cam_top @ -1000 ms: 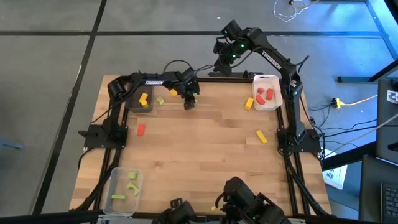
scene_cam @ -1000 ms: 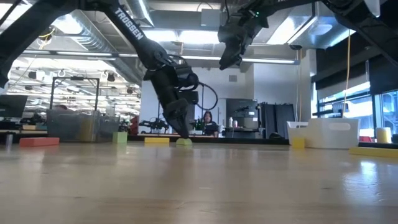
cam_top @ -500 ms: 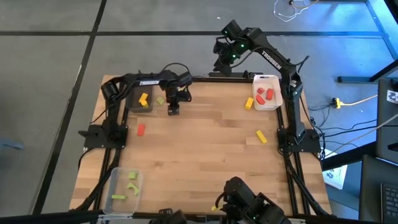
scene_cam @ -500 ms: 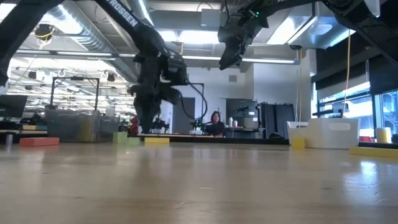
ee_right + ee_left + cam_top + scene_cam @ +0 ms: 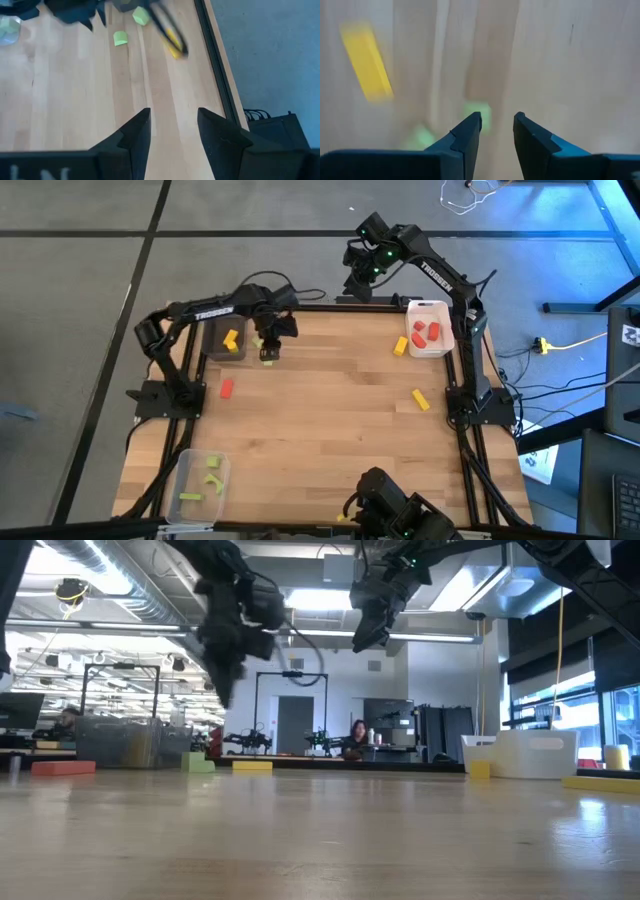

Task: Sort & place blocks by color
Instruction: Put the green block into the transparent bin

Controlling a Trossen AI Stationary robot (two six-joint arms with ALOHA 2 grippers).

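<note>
My left gripper [image 5: 269, 345] [image 5: 497, 122] hangs open above the table's far-left part, raised clear of the wood in the low view [image 5: 222, 690]. A light green block [image 5: 267, 358] [image 5: 479, 117] lies flat on the table just beneath its fingertips, untouched. A second green block [image 5: 141, 15] and a yellow bar [image 5: 365, 60] [image 5: 172, 37] lie close by. My right gripper [image 5: 362, 278] [image 5: 173, 122] waits open, high over the table's far edge. Loose on the wood are a red block [image 5: 227, 388] and two yellow blocks [image 5: 401, 345] [image 5: 420, 400].
A dark grey tray [image 5: 215, 352] at the far left holds two yellow blocks. The white tray [image 5: 430, 308] at the far right holds red blocks. A clear tray [image 5: 190, 470] at the near left holds green ones. Bare wood fills the table's middle. Black frame rails run along the edges.
My left gripper has gone toward the table's left edge and risen from table height to well above it. A green block sat at its fingertips a second ago; now a green block lies farther left on the table, beneath the raised gripper.
</note>
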